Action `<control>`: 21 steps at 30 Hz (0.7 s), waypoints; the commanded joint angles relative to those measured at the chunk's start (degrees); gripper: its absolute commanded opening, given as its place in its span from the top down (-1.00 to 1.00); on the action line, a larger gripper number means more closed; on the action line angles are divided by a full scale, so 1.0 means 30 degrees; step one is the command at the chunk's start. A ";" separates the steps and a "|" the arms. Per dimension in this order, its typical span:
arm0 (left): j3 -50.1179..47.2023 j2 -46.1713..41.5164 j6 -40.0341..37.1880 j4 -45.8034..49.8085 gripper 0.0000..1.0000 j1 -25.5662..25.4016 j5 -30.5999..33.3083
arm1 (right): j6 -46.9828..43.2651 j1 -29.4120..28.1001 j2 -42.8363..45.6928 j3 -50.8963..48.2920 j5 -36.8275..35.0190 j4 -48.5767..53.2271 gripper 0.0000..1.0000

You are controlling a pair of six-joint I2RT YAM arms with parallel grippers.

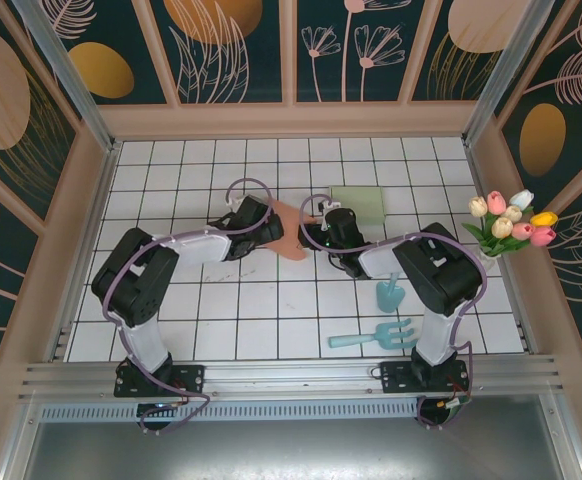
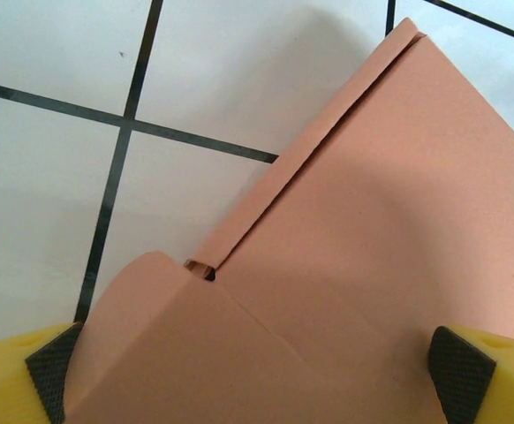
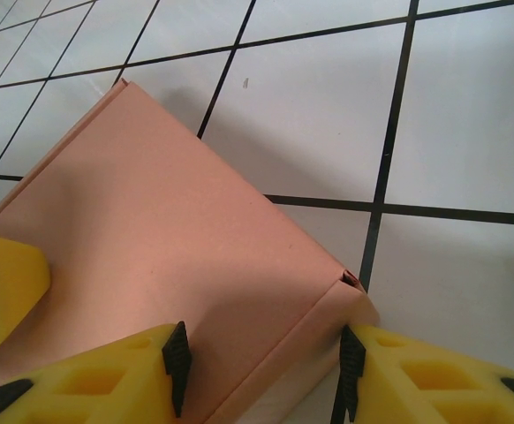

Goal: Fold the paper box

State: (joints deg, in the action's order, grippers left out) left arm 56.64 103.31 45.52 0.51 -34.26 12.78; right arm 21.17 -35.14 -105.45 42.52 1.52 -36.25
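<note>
White tiled worktop point(image 1: 221, 320) inside teal floral walls point(image 1: 151, 50), with the paper box point(image 1: 291, 240) lying at its centre.
Dark grout lines point(image 3: 389, 106) grid the tiles; pale wooden frames point(image 1: 289, 50) edge the wall panels. From the left, the left gripper point(image 1: 263, 222) holds its jaws wide apart astride the salmon box's flap; the right gripper point(image 1: 316, 236) has its jaws part open astride a folded edge. Behind it lies a flat green pad point(image 1: 358, 205); farther right, a teal trowel point(image 1: 389, 292), fork point(image 1: 376, 338) and tulips point(image 1: 511, 222).
</note>
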 commanded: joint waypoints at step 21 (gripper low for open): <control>0.0870 -0.0158 -0.1814 -0.0805 -0.97 0.1160 -0.1924 | -0.0918 0.0301 -0.1270 -0.0236 0.1164 0.2650 0.00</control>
State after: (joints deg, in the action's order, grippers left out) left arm 59.05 102.17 40.25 -0.21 -30.74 9.56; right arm 19.88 -34.44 -105.97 42.87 3.60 -36.67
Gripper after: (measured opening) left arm 0.985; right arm 0.503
